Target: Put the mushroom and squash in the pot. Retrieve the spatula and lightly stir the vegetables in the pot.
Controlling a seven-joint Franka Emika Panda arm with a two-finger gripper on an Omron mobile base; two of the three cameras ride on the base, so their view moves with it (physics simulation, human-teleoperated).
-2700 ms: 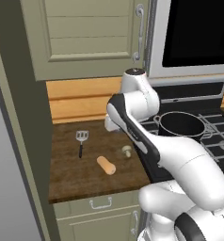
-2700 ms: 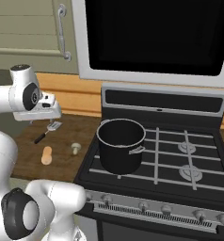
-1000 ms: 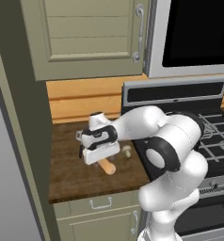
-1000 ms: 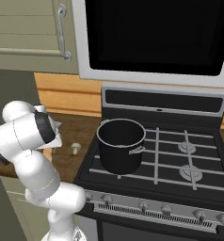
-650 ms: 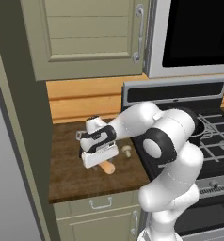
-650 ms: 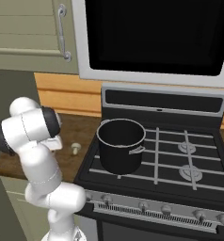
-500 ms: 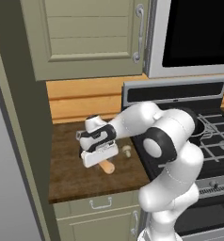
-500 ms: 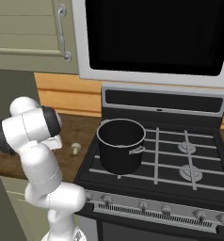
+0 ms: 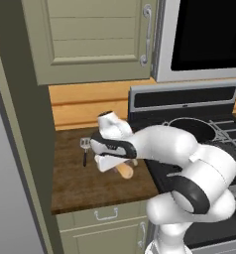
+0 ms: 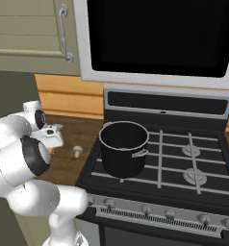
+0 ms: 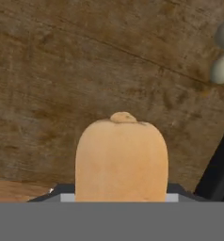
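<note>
Left base view: you are seeing the gripper [image 9: 113, 165] holding the squash [image 9: 124, 170] just off the counter [image 9: 80, 186]; spatula [image 9: 84, 148] lying just left; fingers hidden, so jaw spread is not showing.
Right base view: mushroom [image 10: 77, 151] sitting beside the stove [image 10: 184, 182]; pot [image 10: 123, 147] standing on it.
Hand view: squash [image 11: 121, 157] looming close between dark finger stubs; it is held by you.

Left base view: the white arm's hand covered most of the stubby orange-tan squash [image 9: 124, 170], leaving one end exposed, and hid the gripper fingers, so their spacing could not be judged. Hand view: the squash's lower part was cut off at the bottom, and the pale beige mushroom [image 11: 223, 68] was cropped by the right edge.
</note>
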